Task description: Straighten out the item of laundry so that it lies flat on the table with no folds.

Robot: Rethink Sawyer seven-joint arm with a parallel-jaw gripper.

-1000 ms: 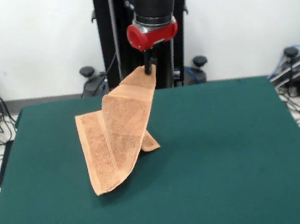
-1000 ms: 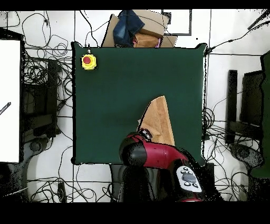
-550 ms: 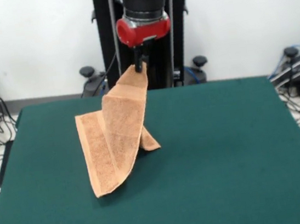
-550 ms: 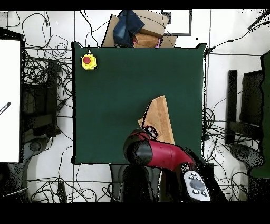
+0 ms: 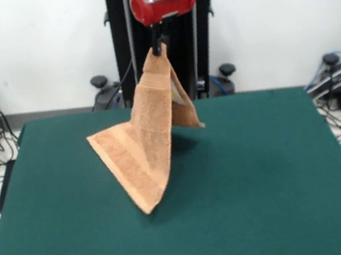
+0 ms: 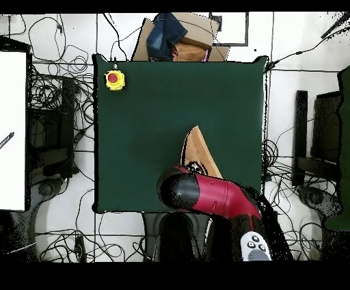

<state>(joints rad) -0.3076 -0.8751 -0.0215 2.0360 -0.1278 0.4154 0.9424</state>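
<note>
Hanging from the gripper (image 5: pixel 159 46), whose tips are clamped on one corner, the orange-tan terry hand towel (image 5: pixel 150 139) has risen since a second ago, its 6 o'clock tip barely touching the green table (image 5: pixel 270 171), folds not yet spread flat.

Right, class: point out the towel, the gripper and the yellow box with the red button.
towel (image 5: pixel 150 142): front view, middle of hanging cloth.
gripper (image 5: pixel 159 46): front view, fingertips pinching the towel's top.
yellow box (image 6: pixel 115 80): overhead view, its red button.
</note>
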